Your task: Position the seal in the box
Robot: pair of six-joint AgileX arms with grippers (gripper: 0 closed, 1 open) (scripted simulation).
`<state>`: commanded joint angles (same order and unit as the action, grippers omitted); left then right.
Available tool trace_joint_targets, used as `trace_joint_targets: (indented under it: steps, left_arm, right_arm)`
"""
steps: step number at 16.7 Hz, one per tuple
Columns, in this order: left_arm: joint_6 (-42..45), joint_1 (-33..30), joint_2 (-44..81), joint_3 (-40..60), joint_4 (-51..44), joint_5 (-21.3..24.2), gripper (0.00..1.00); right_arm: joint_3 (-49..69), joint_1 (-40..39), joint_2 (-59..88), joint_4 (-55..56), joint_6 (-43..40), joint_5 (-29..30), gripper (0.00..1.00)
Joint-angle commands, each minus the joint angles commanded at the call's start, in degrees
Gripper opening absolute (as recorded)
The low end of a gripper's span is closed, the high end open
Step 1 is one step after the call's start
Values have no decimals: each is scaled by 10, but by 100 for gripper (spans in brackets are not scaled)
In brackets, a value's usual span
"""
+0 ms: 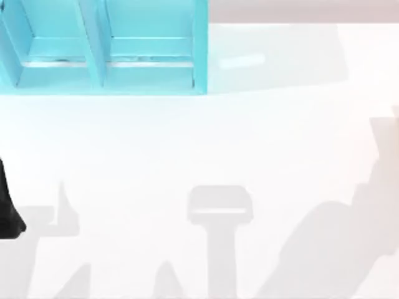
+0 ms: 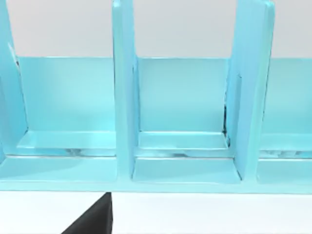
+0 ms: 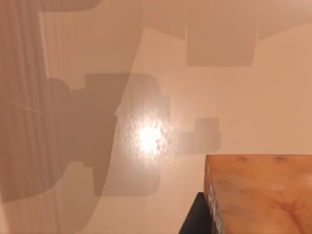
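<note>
The seal (image 3: 258, 192) is sitting right beside the right wrist camera, probably gripped by dark fingers (image 3: 195, 217), high above the bench (image 1: 206, 143) for carrying toward the blue box (image 1: 106, 68). Left fingers: I cannot tell.

A matte black, tapering piece of the left arm (image 1: 9, 212) shows.

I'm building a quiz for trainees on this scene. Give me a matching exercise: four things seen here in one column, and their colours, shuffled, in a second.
Things:
1. box
2. seal
3. table
4. left arm, at the top view's left edge

Colours:
A. black
B. white
C. turquoise
D. orange-brown

Pairs: 1-C, 2-D, 3-B, 4-A
</note>
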<state>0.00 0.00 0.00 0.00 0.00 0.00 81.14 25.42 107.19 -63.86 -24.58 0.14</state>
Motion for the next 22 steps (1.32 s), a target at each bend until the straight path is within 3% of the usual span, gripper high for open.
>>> trace_joint_targets:
  steps: [3,16,22]
  left_arm:
    - [0,0,0,0,0,0,100]
    - [0,0,0,0,0,0,100]
    - [0,0,0,0,0,0,100]
  right_arm:
    - [0,0,0,0,0,0,0]
    - [0,0,0,0,0,0,98]
    - [0,0,0,0,0,0,100]
